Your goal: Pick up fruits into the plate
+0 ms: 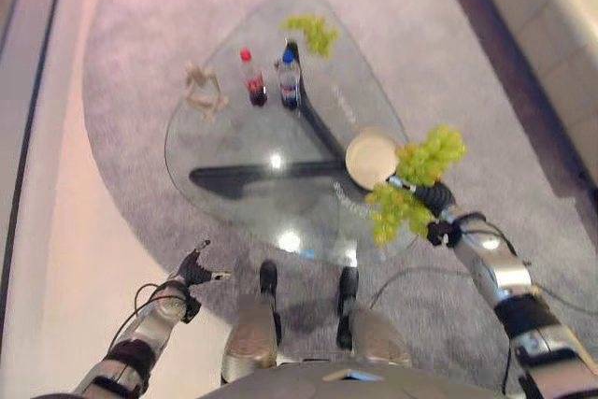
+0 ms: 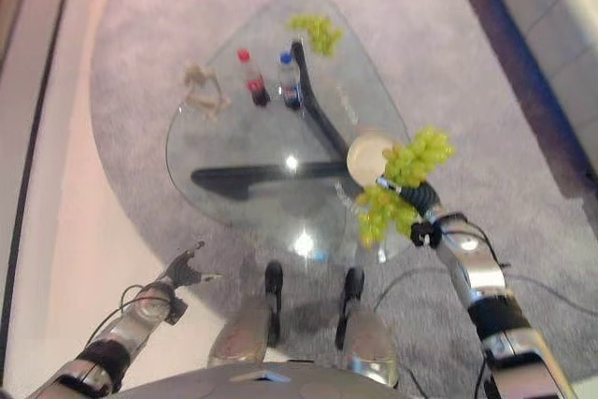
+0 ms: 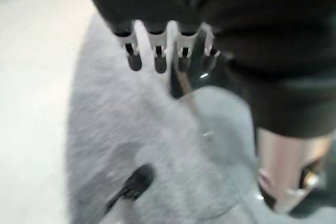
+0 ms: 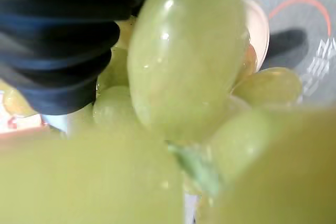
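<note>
Progress: partial, by my judgement. The plate near the right edge of the glass bench looks empty. One bunch of green grapes is off the bench, carried at the right hand, just beside the plate's right rim and not yet over it. The right wrist view shows grapes pressed close against the dark cover; the fingers are hidden, so I cannot tell how the hand grips.

A second grape bunch lies at the far edge of the bench, untouched. Two bottles and a pale wooden figure stand near it.

Orientation: the carried bunch runs long from near-left to far-right, drooping at both ends.

The left hand hangs low beside the bench, fingers straight, holding nothing.
</note>
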Controlling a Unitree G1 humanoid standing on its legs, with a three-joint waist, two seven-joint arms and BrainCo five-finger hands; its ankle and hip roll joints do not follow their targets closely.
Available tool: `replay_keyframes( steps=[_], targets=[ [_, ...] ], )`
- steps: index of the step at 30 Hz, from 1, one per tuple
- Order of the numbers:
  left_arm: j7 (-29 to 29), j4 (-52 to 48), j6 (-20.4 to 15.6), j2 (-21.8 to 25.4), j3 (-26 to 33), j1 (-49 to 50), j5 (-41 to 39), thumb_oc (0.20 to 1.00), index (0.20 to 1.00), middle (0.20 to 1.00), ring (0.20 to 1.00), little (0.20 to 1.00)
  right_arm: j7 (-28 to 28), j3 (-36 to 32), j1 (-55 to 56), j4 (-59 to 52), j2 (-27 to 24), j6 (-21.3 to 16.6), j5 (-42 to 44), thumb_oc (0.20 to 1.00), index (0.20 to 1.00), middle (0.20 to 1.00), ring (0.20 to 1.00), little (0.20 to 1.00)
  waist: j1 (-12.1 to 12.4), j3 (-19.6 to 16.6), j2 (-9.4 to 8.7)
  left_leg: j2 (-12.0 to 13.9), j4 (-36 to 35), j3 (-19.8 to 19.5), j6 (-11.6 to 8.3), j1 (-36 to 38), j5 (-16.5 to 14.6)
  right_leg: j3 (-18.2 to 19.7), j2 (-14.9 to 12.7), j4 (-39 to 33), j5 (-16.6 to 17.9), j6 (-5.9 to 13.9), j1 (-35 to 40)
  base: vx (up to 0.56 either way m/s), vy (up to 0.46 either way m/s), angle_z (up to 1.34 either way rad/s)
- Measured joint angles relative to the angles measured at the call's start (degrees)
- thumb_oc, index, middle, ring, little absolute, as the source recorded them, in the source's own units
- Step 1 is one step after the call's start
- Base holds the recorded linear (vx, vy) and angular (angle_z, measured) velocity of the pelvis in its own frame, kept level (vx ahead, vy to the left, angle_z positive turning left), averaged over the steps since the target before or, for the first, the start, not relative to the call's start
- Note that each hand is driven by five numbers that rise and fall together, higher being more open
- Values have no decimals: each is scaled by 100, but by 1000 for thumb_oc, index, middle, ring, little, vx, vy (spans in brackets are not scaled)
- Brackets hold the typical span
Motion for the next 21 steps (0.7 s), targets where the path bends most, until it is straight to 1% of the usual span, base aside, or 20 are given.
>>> replay_keyframes(
  steps=[1,2,3,5,6,7,9,11,14,17,19,20,21],
  targets=[
    [60,124,5,-31,-49,-91,4,1000,1000,1000,1000,1000,-117,0,-217,106,-29,-12,-54,200,200,200,200,200,-7,181,27,17,10,-4,-11,-37,4,5,17,17,0,-2,-47,-104,-76,-4],
    [111,164,4,-37,-130,-129,6,1000,1000,1000,1000,1000,-177,4,-335,150,-72,-19,-106,200,200,200,200,200,-5,246,55,26,42,0,-14,-130,6,20,22,57,-1,-3,-157,-107,-56,-9],
    [162,202,4,-43,-261,-220,8,1000,1000,1000,1000,1000,-239,10,-564,247,-210,-46,-165,200,200,200,200,200,4,309,101,33,152,16,-22,-372,-2,60,15,205,-5,-3,-432,-57,-36,-16],
    [220,279,3,-70,-393,-449,10,1000,1000,1000,1000,1000,-420,-12,-1120,541,-451,-82,-220,200,200,200,200,200,8,630,216,25,201,35,-6,-607,27,111,-1,366,30,-47,-729,-62,-49,-15],
    [261,310,1,-102,-439,-497,12,1000,1000,1000,1000,1000,-527,-9,-1282,770,-489,-82,-236,200,200,200,200,200,-6,651,247,19,208,35,-3,-700,32,113,-13,419,30,-47,-856,-56,-51,-7],
    [290,311,-3,-101,-478,-502,13,1000,1000,1000,1000,1000,-562,-3,-1322,844,-493,-81,-266,200,200,200,200,200,-6,650,247,19,209,40,-3,-728,31,119,-15,454,27,-47,-905,-50,-50,-4],
    [440,303,-10,-98,-649,-681,10,1000,1000,1000,1000,1000,-752,0,-1590,1072,-628,-83,-369,200,200,200,200,200,10,652,252,5,282,55,0,-1038,32,150,-42,619,-3,-52,-1281,-34,-30,-8],
    [461,291,-8,-106,-679,-825,6,1000,1000,1000,1000,1000,-887,8,-1827,1213,-672,-81,-447,200,200,200,200,200,20,656,253,-3,289,96,25,-1183,52,197,-58,741,-7,-52,-1499,-50,-33,-10],
    [502,131,-18,-20,-763,-967,3,1000,1000,1000,1000,1000,-1042,95,-2240,1337,-794,-81,-509,200,200,200,200,200,17,659,274,-46,409,103,27,-1457,52,251,-127,1120,-146,-46,-1919,-37,-10,-3],
    [541,-104,-14,19,-930,-1182,-19,1000,1000,1000,1000,1000,-1244,223,-2920,1623,-1096,-37,-671,200,200,200,200,200,37,707,393,-123,571,100,68,-1889,82,317,-241,1629,-284,-60,-2521,-16,13,0],
    [564,-188,-14,40,-1016,-1175,-54,1000,1000,1000,1000,1000,-1291,251,-3112,1671,-1124,63,-759,200,200,200,200,200,81,714,418,-165,593,156,83,-1967,94,394,-294,1884,-372,-59,-2743,-38,31,-4],
    [564,-188,-14,40,-1016,-1175,-54,1000,1000,1000,1000,1000,-1291,251,-3112,1671,-1124,63,-759,200,200,200,200,200,81,714,418,-165,593,156,83,-1967,94,394,-294,1884,-372,-59,-2743,-28,27,-4],
    [566,-191,-15,41,-1040,-1174,-96,1000,1000,1000,1000,1000,-1358,277,-3271,1671,-1139,128,-823,200,200,200,200,200,80,715,440,-213,660,190,85,-2080,93,448,-352,2098,-458,-42,-2944,-67,41,-2]
  ],
)
